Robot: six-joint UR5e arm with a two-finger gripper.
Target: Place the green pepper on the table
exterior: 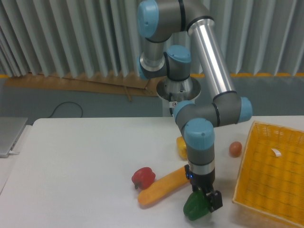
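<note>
The green pepper (194, 209) rests on the white table (85, 166) near its front edge, right of centre. My gripper (205, 199) points straight down just over the pepper's upper right side. One dark finger (216, 200) shows beside the pepper; the other is hidden behind it. The jaws look open, spread around the pepper rather than pressed on it.
A long orange-yellow vegetable (161, 186) lies just left of the gripper, with a red pepper (143, 177) at its far end. A yellow pepper (181, 147) sits behind the arm. A small reddish-brown fruit (235, 148) lies beside the yellow woven basket (270, 171) at right.
</note>
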